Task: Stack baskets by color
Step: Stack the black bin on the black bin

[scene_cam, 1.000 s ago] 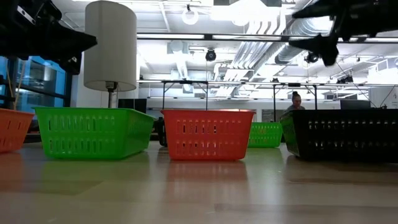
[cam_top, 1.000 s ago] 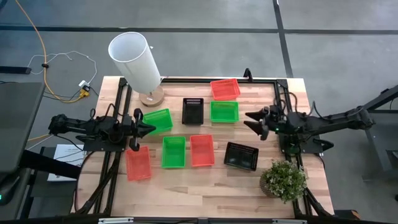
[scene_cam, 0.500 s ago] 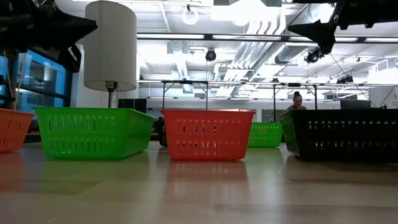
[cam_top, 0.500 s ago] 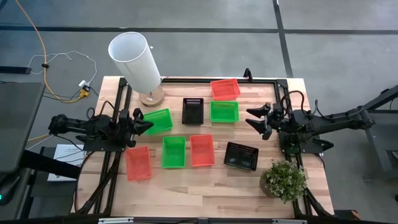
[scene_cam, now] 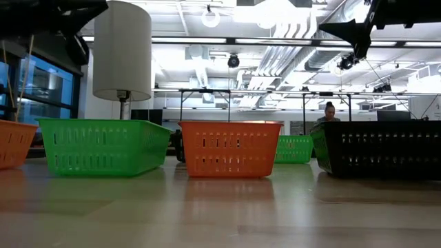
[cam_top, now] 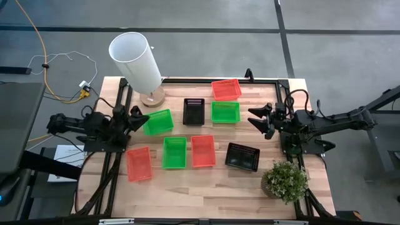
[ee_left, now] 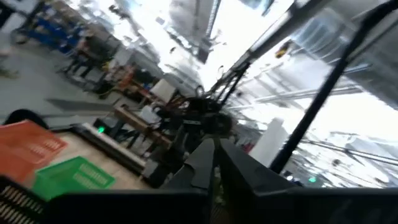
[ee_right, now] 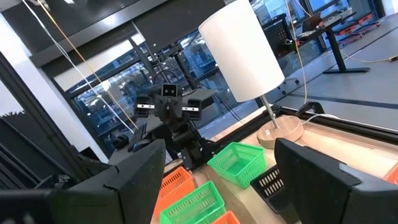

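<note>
Eight baskets show on the tabletop [cam_top: 206,187] from above, all single, none stacked yet. Far row: a red basket [cam_top: 225,89] at the back edge, a green one [cam_top: 225,112] just in front of it, a black one [cam_top: 194,111] beside that, and another green one [cam_top: 158,121] nearest the left arm. Near row: red [cam_top: 139,164], green [cam_top: 174,152] and red [cam_top: 202,150] side by side, then a black basket [cam_top: 242,156] lying askew towards the plant [cam_top: 285,180]. Each colour is scattered across both rows, so sorting will mean carrying baskets past others.

The left hand [cam_top: 139,119] hangs above the tabletop at its left edge, just beside the far green basket, empty; its fingers look clenched or nearly so, though the wrist view is too blurred to be sure. That spot suits a first reach for the green basket, which is probably the opening step.

The right hand [cam_top: 257,121] hovers at the right side, near the other far green basket, fingers [ee_right: 127,180] spread wide and gripping nothing. It seems poised to take the baskets on its own half.

The white lamp [cam_top: 136,60] stands at the back left corner, clear of the baskets.
</note>
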{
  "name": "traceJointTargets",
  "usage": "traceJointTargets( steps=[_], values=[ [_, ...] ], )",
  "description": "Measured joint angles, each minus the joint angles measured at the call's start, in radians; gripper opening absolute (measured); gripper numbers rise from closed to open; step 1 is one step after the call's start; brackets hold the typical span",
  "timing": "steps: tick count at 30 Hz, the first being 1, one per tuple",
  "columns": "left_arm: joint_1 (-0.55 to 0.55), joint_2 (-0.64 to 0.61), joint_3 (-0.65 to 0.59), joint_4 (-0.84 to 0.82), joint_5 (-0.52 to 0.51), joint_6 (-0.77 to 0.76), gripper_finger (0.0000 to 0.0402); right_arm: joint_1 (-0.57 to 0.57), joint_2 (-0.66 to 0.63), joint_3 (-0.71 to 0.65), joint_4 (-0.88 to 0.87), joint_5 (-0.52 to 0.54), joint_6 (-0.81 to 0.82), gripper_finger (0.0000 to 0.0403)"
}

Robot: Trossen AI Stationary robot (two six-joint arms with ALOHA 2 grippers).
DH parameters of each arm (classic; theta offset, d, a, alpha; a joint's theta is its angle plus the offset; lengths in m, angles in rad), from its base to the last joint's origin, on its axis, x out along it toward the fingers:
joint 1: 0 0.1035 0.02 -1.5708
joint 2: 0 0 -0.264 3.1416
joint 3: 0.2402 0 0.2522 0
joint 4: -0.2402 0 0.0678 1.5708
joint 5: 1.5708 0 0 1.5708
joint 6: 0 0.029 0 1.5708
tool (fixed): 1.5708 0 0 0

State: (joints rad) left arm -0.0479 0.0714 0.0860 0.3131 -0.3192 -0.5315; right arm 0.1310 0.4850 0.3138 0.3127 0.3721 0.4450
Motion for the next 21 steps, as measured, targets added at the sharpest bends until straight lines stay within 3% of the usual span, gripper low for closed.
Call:
traceJointTargets(
  steps=[4,8,11,14,19,21],
  values=[
    [0.000,0.097,0.100,-0.061,-0.019,-0.002,0.0065,0.000,0.000,0.000,0.007,-0.006,0.000,0.0288],
    [0.000,0.199,0.203,-0.108,-0.042,0.090,0.0123,0.000,0.000,0.000,0.007,-0.017,-0.009,0.0285],
    [0.000,0.260,0.265,-0.120,-0.080,0.177,0.0160,0.000,0.000,0.000,0.007,-0.052,-0.017,0.0257],
    [0.000,0.310,0.305,-0.123,-0.086,0.256,0.0183,0.000,0.000,0.000,0.007,-0.074,0.000,0.0193],
    [0.000,0.370,0.334,-0.156,-0.086,0.281,0.0195,0.000,0.000,0.000,-0.002,-0.107,-0.004,0.0030],
    [0.000,0.393,0.336,-0.169,-0.085,0.281,0.0194,0.000,0.000,0.000,-0.014,-0.121,-0.002,0.0016]
  ],
)
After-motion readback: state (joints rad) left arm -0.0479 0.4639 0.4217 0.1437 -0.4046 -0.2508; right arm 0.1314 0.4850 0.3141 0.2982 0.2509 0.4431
